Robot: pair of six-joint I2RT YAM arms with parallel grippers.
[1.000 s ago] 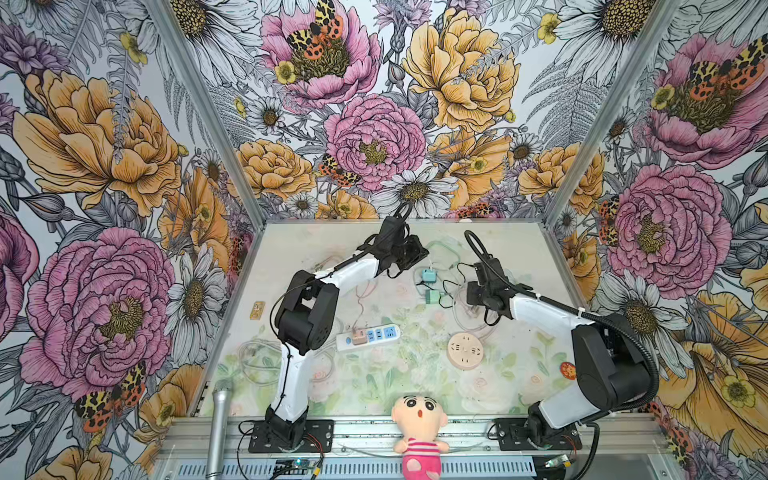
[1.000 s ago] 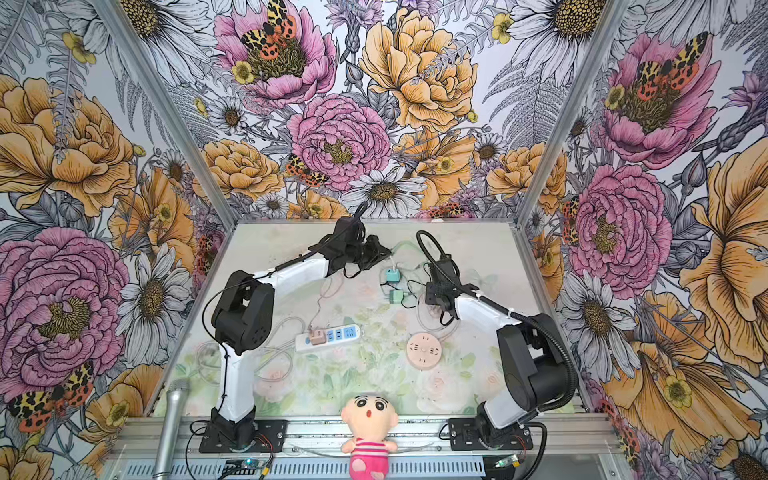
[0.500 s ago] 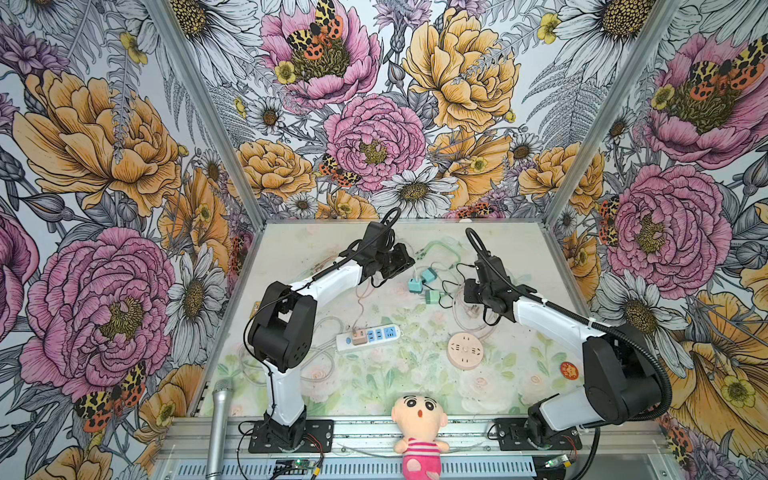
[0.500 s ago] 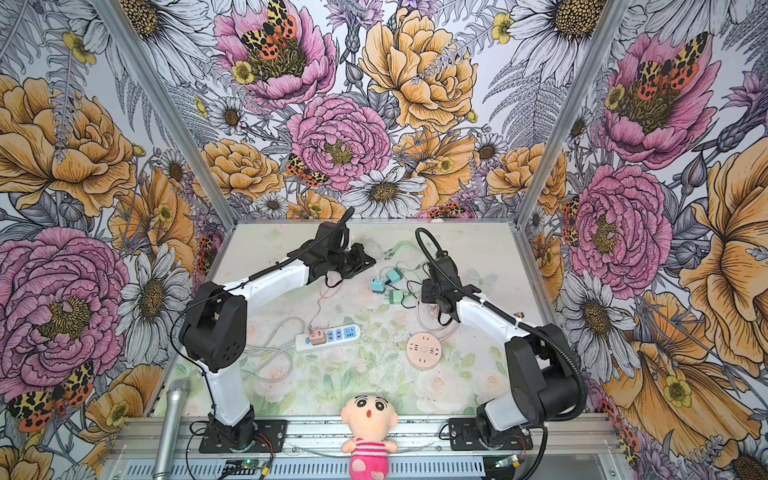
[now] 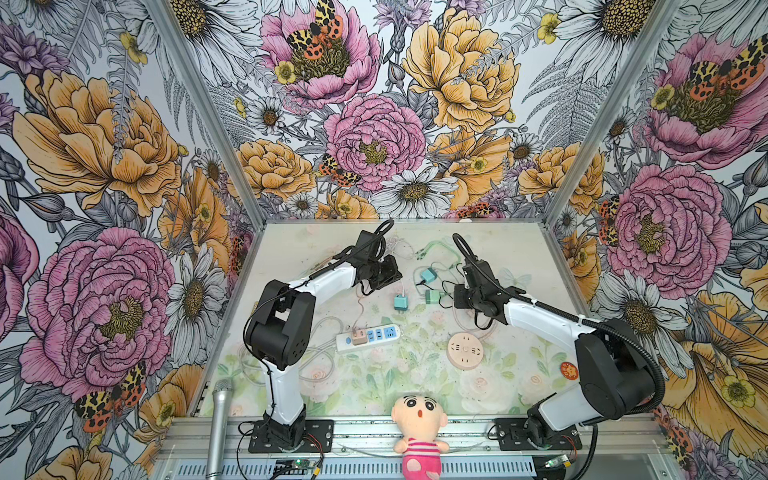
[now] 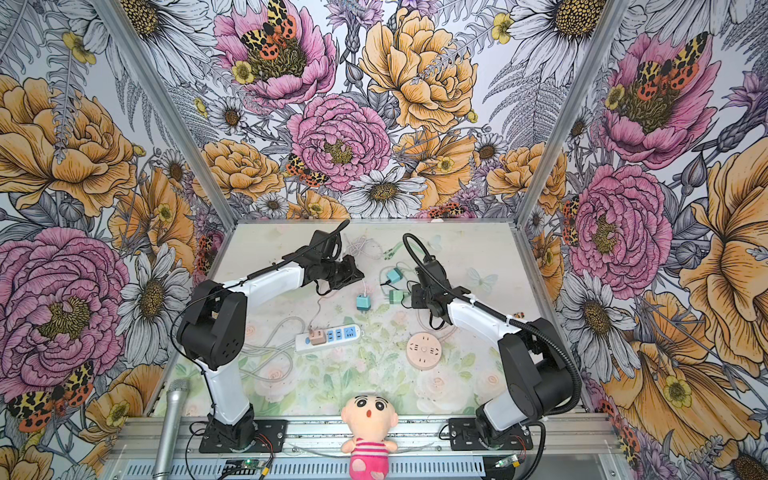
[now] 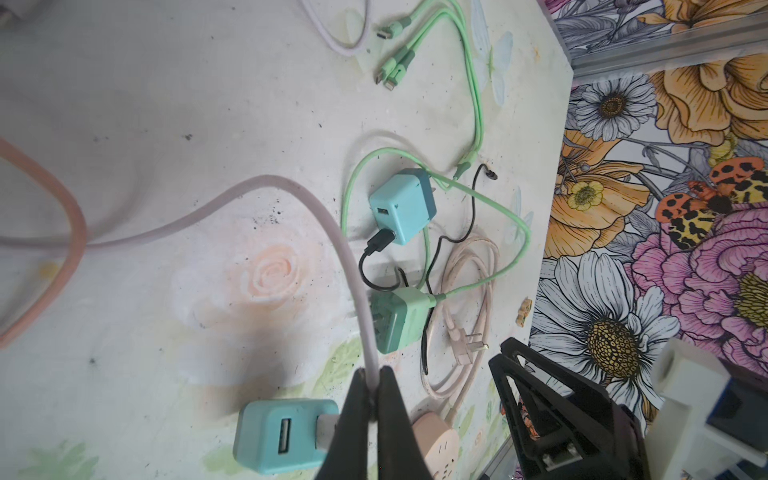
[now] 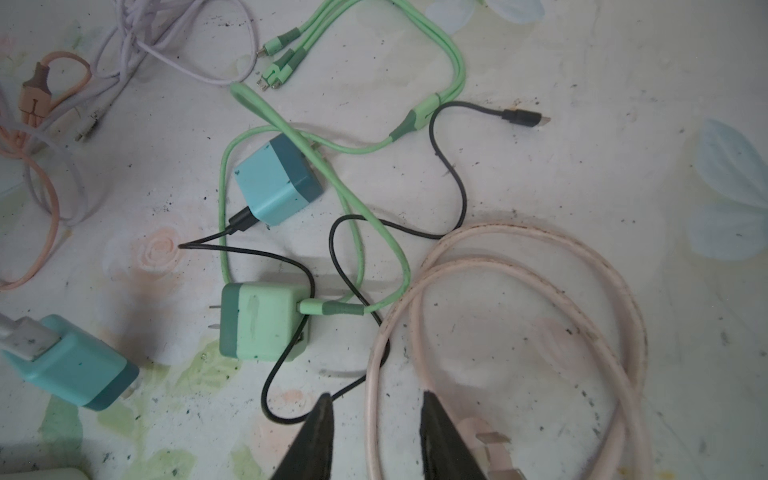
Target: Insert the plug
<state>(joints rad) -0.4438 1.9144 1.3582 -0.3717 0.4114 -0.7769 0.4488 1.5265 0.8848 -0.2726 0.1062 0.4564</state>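
Lilac cable [image 7: 266, 180] sits pinched in your left gripper [image 7: 374, 376] — its plug [image 7: 326, 422] seems seated in the teal charger [image 7: 286, 432], lying between your grippers. Your right gripper [image 8: 377, 395] hangs parted, empty — above the pink cord [image 8: 494, 227].

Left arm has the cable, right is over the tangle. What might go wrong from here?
1. The left gripper is shut on the lilac cable, not the teal charger; pulling may unseat its plug or drag the charger askew.
2. The right gripper hangs open over the pink cable, with the black cable beside one finger; closing may snag those rather than the mint charger.
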